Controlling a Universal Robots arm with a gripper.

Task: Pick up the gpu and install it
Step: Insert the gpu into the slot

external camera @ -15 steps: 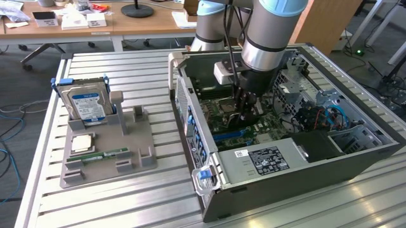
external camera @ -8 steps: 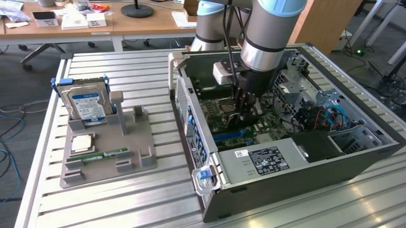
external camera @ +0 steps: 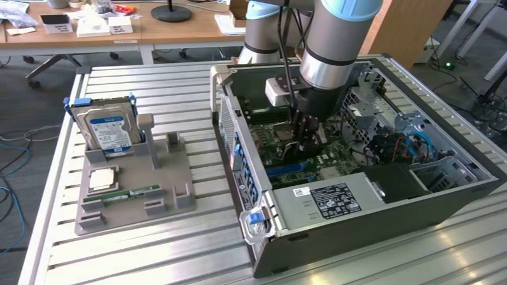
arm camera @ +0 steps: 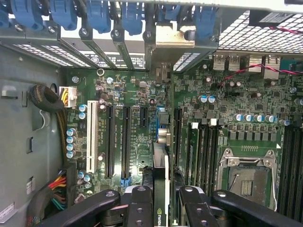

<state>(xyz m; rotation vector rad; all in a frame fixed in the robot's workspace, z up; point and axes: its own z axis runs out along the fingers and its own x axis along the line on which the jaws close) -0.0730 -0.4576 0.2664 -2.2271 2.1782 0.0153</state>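
The gpu (arm camera: 161,189) stands upright on its long edge inside the computer case (arm camera: 28,142). It appears edge-on as a thin green strip with a pale logo, clamped between two black fingers (arm camera: 140,208). It sits over the motherboard (arm camera: 142,94) slots, its far end pointing toward the case's rear openings. Whether it is seated cannot be told.

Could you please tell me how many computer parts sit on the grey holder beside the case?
3: a hard drive standing upright at the far end, a square chip lying flat nearer, and a RAM stick beside it. Some may be hidden.
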